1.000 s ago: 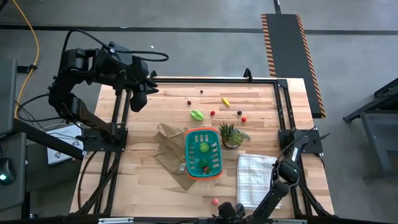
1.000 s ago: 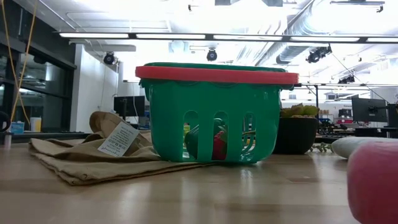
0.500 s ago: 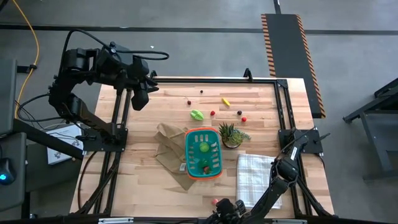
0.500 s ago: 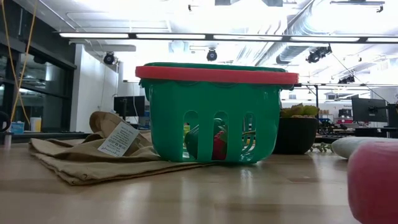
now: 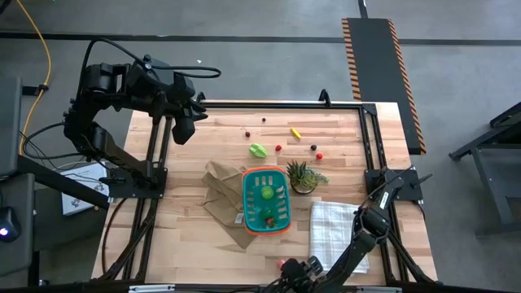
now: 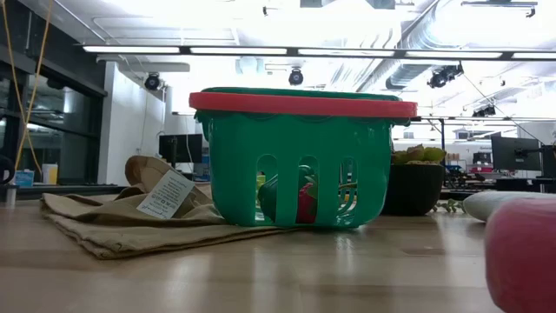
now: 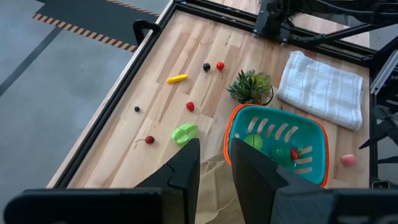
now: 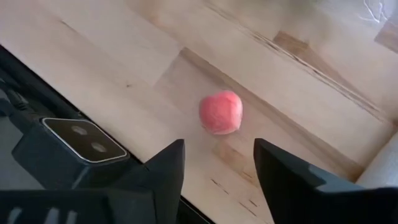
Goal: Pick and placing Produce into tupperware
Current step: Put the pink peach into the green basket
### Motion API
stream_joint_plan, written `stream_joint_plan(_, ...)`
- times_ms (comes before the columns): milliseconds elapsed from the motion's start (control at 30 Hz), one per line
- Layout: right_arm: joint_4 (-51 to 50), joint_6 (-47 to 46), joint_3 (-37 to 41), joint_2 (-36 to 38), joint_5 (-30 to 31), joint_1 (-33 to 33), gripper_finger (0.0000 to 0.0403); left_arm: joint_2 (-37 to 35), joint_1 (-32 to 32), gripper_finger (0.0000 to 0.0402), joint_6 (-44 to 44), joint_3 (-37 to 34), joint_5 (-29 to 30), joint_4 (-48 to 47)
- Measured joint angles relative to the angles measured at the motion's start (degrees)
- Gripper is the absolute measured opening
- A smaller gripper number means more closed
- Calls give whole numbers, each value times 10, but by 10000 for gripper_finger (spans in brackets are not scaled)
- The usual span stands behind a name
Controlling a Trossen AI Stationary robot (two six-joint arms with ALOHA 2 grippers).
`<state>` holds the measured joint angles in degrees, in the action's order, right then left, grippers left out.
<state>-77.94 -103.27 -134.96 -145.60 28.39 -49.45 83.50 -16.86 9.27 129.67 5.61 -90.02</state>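
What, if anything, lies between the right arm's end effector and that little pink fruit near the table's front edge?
Nothing visible. The right end effector hangs with its fingers apart over the small pink round toy fruit, and only bare wooden table shows between them. The white checked cloth lies off to one side.

You'll see that only your right gripper [image 8: 214, 165] has moved: it has slid along the table's near edge to close on the pink fruit [image 8: 220, 112], its fingers now spread wider and the fruit lying just ahead, untouched.
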Motion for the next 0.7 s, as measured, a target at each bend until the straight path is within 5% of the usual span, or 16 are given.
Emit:
stream_joint_plan(267,7,17,0,0,0,8,237,0,0,81,0,0,0,0)
stream_joint_plan(700,39,58,33,2,-15,27,222,0,0,81,0,0,0,0)
